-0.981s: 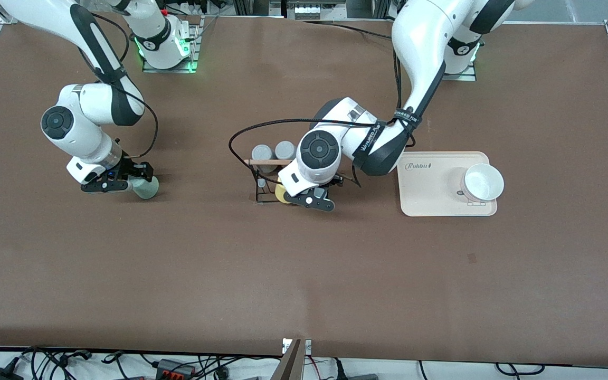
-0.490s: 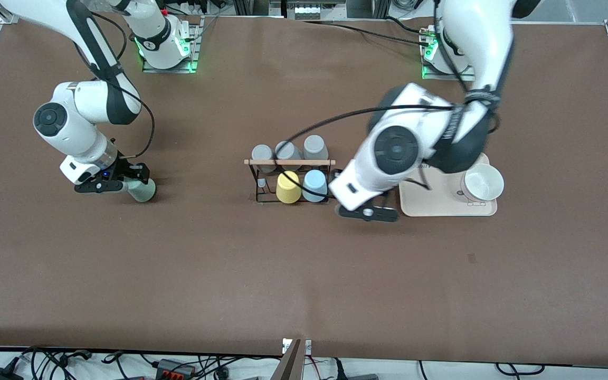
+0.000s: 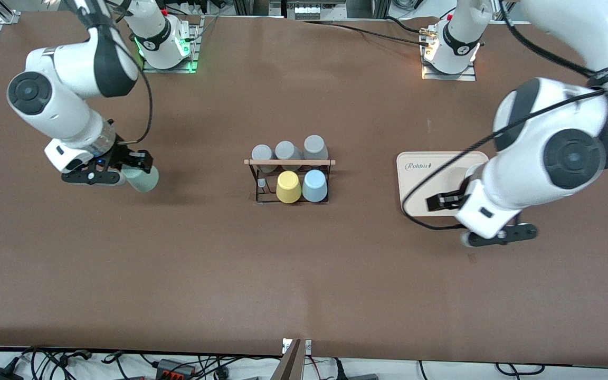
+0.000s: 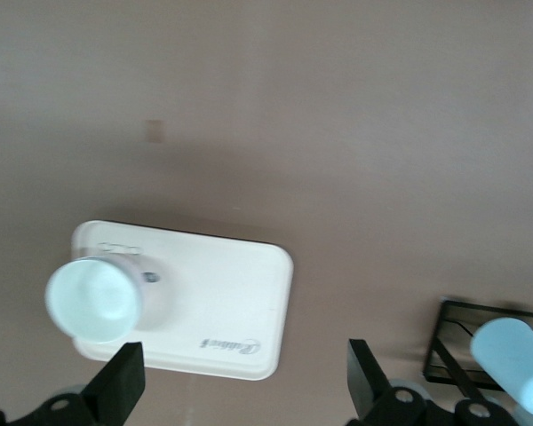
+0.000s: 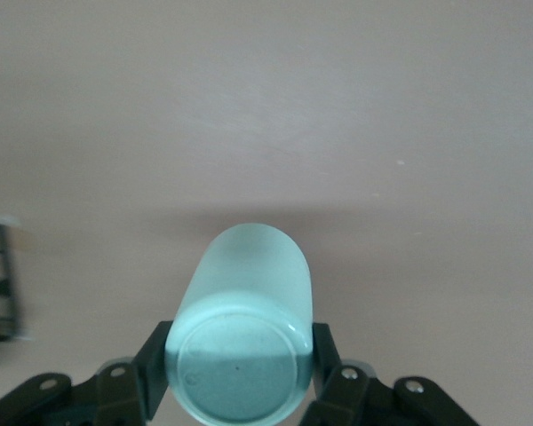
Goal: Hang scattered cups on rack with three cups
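Note:
The black wire rack [image 3: 259, 186] with its wooden rod [image 3: 289, 162] stands mid-table. The light blue cup [image 3: 314, 185] sits upside down on a peg beside a yellow cup [image 3: 288, 186]. It also shows in the left wrist view [image 4: 515, 359]. My right gripper [image 3: 134, 168] is shut on the pale mint cup [image 3: 144, 179] and holds it tilted well above the table at the right arm's end. The right wrist view shows the gripper [image 5: 240, 366] clamping the cup [image 5: 249, 284] near its base. My left gripper [image 3: 447, 202] is open and empty over the beige tray's nearer edge; the left wrist view shows it [image 4: 244, 386] open too.
Three grey cups [image 3: 285, 150] sit on the rack's farther row. A beige tray [image 3: 420, 184] lies toward the left arm's end, with a white bowl [image 4: 93, 297] on it. A rack corner [image 5: 0, 284] shows in the right wrist view.
My left arm has swung from the rack to over the tray, leaving the light blue cup on the rack. My right gripper has risen clearly with the mint cup.

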Robot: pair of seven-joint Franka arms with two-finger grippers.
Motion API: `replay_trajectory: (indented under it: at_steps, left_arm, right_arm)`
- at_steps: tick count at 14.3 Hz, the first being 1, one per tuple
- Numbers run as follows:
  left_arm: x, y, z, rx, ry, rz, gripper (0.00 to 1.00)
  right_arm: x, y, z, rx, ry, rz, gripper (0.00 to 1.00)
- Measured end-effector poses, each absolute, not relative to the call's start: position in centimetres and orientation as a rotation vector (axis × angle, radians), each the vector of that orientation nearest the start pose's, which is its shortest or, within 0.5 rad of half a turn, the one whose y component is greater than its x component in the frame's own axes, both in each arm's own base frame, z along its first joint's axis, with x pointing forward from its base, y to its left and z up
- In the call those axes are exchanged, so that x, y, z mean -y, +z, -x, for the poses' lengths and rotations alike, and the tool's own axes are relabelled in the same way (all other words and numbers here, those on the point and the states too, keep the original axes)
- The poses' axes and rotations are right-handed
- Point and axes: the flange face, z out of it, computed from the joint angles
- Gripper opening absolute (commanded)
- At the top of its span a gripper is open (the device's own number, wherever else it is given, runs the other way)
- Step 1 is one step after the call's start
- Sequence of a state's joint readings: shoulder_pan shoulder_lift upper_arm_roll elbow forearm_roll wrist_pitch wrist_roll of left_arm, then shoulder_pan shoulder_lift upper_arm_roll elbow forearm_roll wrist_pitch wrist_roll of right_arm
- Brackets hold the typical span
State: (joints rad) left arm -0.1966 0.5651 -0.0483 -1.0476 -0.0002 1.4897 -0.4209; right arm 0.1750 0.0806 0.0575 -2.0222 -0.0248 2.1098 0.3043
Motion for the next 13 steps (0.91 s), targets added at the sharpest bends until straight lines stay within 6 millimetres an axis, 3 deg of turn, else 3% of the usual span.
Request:
replay_trajectory:
  at_steps: [3,7,11,13]
  left_arm:
    - [10.9,53.3,-68.1,0.197,0.165,3.126,1.00]
    - [6.1,56.8,-66.9,0.101,0.084,3.141,1.00]
    - [0.3,59.6,-63.8,0.061,0.032,3.144,1.00]
    - [-0.2,59.3,-62.4,0.054,0.004,3.143,1.00]
  right_arm:
    - [-19.9,44.0,-55.5,-0.212,-0.097,3.121,0.17]
    - [-28.4,45.4,-55.6,-0.336,-0.148,3.067,0.18]
    - [-35.4,43.9,-54.6,-0.418,-0.128,3.041,0.18]
    - [-37.7,42.4,-54.1,-0.408,-0.104,3.051,0.18]
